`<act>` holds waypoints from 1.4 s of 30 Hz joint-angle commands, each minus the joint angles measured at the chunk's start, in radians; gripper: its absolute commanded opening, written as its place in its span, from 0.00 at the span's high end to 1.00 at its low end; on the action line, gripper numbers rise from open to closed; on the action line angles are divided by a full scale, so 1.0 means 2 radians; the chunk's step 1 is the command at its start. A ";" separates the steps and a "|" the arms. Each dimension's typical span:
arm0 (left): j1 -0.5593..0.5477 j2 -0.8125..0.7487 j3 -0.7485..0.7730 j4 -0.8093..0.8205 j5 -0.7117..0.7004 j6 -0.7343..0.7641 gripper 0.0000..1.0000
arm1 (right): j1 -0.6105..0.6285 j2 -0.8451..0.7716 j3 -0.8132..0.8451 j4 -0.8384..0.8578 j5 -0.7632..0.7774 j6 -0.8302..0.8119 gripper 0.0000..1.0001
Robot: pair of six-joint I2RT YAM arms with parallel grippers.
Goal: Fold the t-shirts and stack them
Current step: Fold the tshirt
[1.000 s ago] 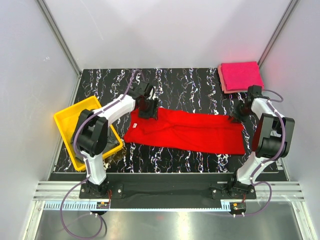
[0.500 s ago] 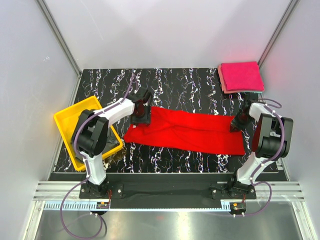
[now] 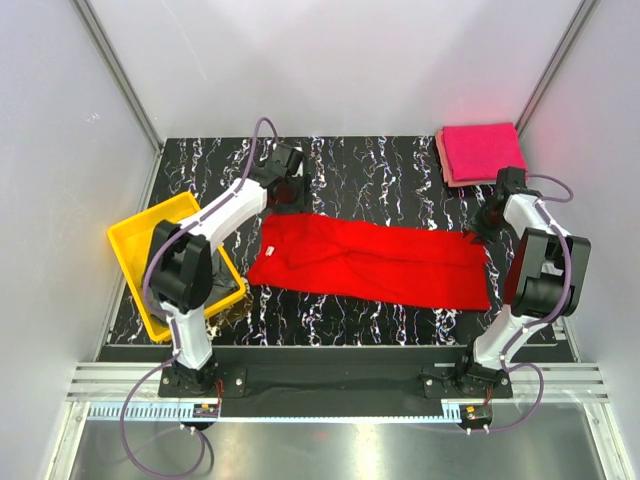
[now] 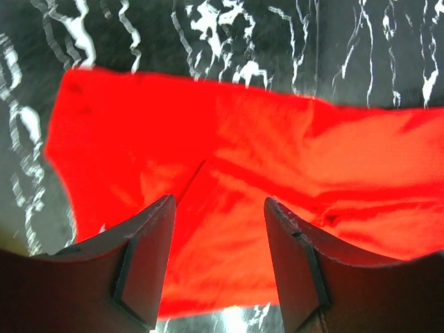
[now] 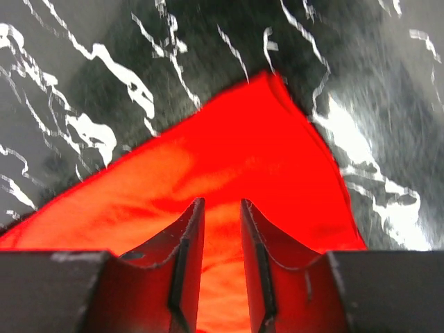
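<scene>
**Red shirt flat mid-tabletop, both arms clear of it**

Red cloth t-shirt (image 3: 375, 262) lies flat as a long band across the middle of the black, white-veined tabletop (image 3: 400, 180). It runs from left to right, and its right end reaches close to the right edge. The left end is narrower, with an angled outline, and the left wrist view shows soft creases crossing the cloth there. Nothing rests on the shirt, and no part of it is lifted.

The left gripper (image 4: 218, 205) hangs beyond the shirt's far left corner, over bare tabletop in the top view. Its jaws stand wide apart with nothing between them, and the wrist camera looks down on the cloth below. The right gripper (image 5: 220, 205) hangs by the shirt's far right corner. Its jaws are parted by only a narrow gap and pinch nothing, and the pointed corner of the cloth lies flat ahead of them.

A stack of folded magenta-pink t-shirts (image 3: 483, 150) sits in the far right corner of the tabletop, well apart from the red one. A yellow plastic tray (image 3: 135, 235) sits tilted at the left edge and partly overhangs it.
</scene>
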 commanded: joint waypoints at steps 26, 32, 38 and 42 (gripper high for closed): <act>0.066 0.136 0.089 -0.043 -0.031 -0.025 0.41 | -0.038 0.109 0.114 0.042 -0.008 -0.017 0.57; 0.061 0.053 0.085 -0.033 -0.012 -0.006 0.40 | -0.038 0.065 0.122 -0.047 0.023 -0.003 0.77; 0.060 -0.006 0.011 -0.003 0.037 -0.003 0.40 | -0.039 0.051 0.045 0.000 0.040 0.009 0.83; 0.060 -0.019 -0.045 0.010 0.047 -0.015 0.38 | -0.041 0.069 0.032 0.015 0.068 0.008 0.84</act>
